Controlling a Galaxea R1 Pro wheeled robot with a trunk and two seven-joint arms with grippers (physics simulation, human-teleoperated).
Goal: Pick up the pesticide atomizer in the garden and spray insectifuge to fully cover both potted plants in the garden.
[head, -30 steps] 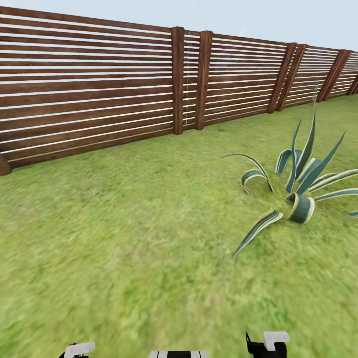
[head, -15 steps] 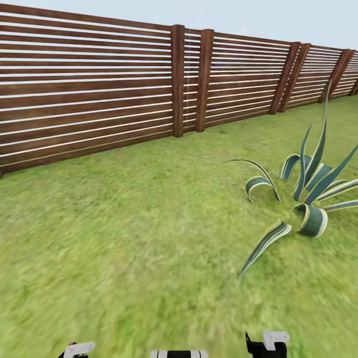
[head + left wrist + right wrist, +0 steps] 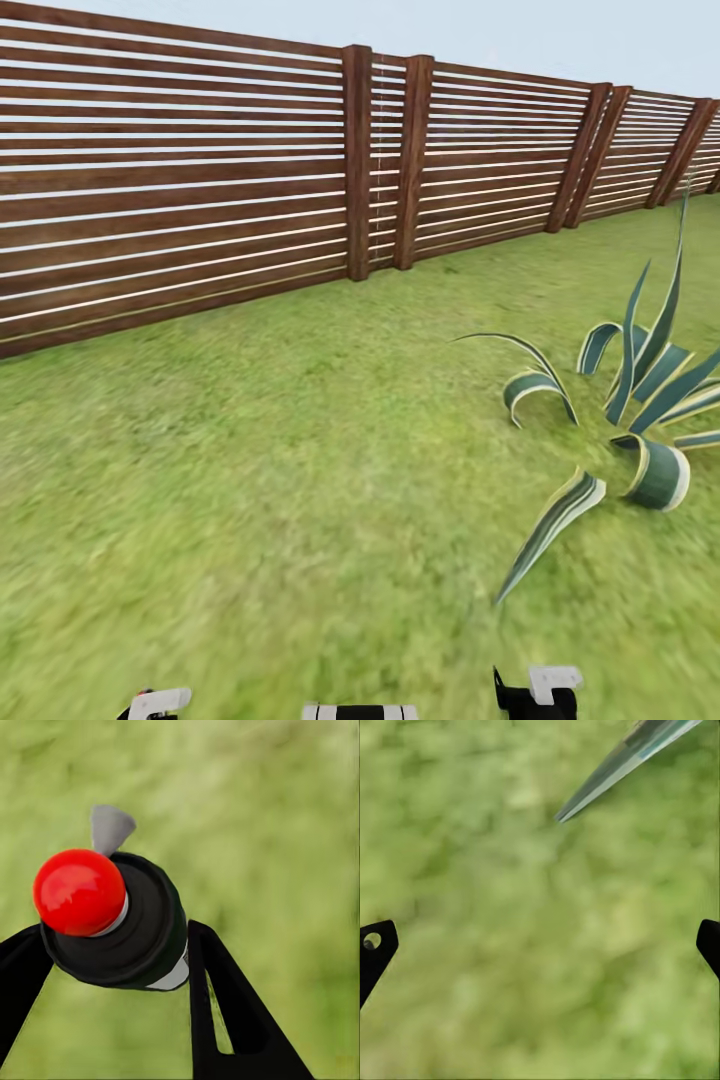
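The pesticide atomizer (image 3: 146, 926) sits between the fingers of my left gripper (image 3: 112, 937), which is shut on it. I look at its black end, with a red round button and a grey nozzle. My right gripper (image 3: 544, 941) hangs open over grass, nothing between its fingers. A low rosette plant (image 3: 640, 400) with long pointed dark green leaves edged in cream grows from the lawn at the right, with no pot showing. I cannot tell whether it is one of the potted plants. One leaf tip (image 3: 622, 765) reaches into the right wrist view.
A slatted wooden fence (image 3: 200, 180) runs across the back of the garden lawn (image 3: 280, 480). Open grass lies ahead and to the left. Parts of my two arms (image 3: 160, 703) (image 3: 540, 690) peek in at the head view's lower edge.
The whole head view has shifted: the plant now sits further right and lower, so the camera has moved. Both arms keep their places in the picture.
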